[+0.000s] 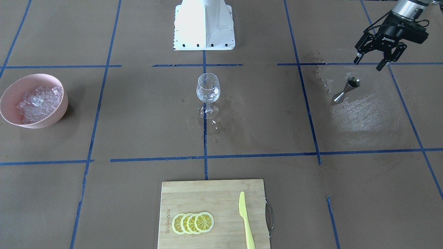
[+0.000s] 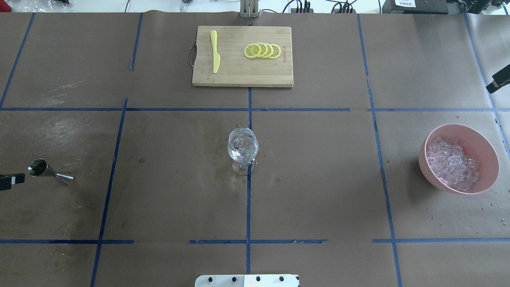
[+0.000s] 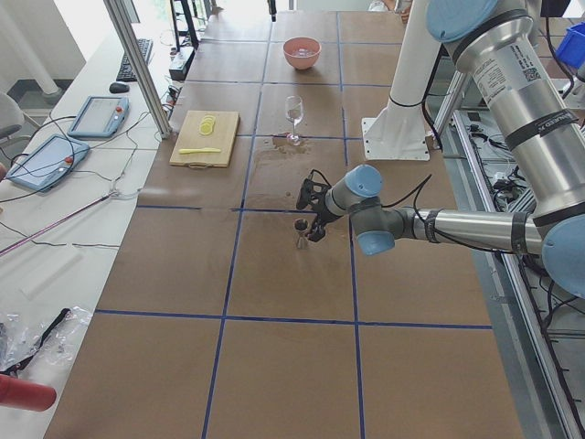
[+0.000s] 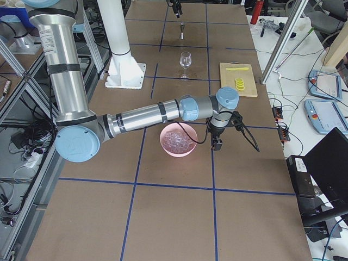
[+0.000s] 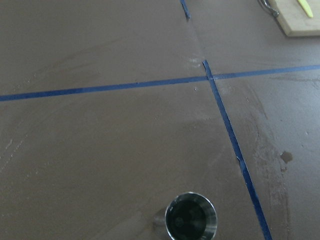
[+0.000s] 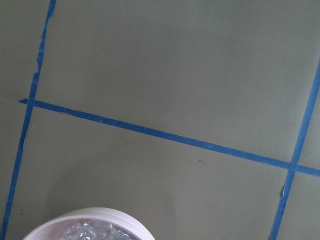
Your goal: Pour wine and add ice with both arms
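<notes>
Our left gripper (image 1: 369, 64), fingers apart and empty, hovers with the upright jigger (image 1: 347, 90) just below and ahead of it.

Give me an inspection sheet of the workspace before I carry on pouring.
Surface: brown paper table, wet patches at centre and on the robot's left.
Job's things: wine glass upright at centre, a little clear liquid inside; jigger upright; ice heaped in pink bowl.
Clutter: cutting board with lemon slices and yellow knife.
Grippers: left gripper open, empty, near the jigger; right gripper beside the bowl, open, empty.
Cables: black cable at left wrist.
Surroundings: two teach pendants on side bench.
</notes>
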Action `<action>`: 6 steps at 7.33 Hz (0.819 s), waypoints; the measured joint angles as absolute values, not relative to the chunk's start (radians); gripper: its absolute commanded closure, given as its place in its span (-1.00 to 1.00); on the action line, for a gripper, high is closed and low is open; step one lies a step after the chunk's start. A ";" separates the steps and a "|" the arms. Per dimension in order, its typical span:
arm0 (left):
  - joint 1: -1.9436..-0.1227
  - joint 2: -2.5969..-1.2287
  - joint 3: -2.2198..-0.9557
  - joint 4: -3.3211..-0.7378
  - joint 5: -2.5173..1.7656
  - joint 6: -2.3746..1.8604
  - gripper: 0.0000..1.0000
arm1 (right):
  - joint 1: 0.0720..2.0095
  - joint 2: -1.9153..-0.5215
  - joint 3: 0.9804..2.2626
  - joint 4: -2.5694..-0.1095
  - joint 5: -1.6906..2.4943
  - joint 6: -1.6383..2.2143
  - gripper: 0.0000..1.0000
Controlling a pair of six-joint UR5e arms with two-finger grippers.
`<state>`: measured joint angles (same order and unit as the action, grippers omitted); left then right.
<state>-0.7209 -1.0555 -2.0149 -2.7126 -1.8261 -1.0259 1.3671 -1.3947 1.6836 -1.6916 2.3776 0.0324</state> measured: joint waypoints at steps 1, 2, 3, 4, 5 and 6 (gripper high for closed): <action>-0.663 -1.053 -2.015 -2.711 -1.786 -1.076 -0.90 | 1.364 -1.392 1.684 -1.691 2.377 0.032 -1.00; -0.618 -1.052 -2.016 -2.697 -1.747 -1.111 -0.90 | 1.361 -1.391 1.683 -1.691 2.377 0.032 -1.00; -0.572 -1.052 -2.016 -2.667 -1.691 -1.137 -0.90 | 1.358 -1.390 1.683 -1.691 2.376 0.032 -1.00; -0.526 -1.054 -2.016 -2.643 -1.628 -1.173 -0.93 | 1.354 -1.390 1.683 -1.691 2.376 0.032 -1.00; -0.463 -1.055 -2.014 -2.631 -1.549 -1.239 -0.98 | 1.350 -1.390 1.682 -1.692 2.376 0.032 -1.00; -0.397 -1.055 -2.012 -2.625 -1.463 -1.305 -0.99 | 1.346 -1.388 1.679 -1.692 2.376 0.032 -1.00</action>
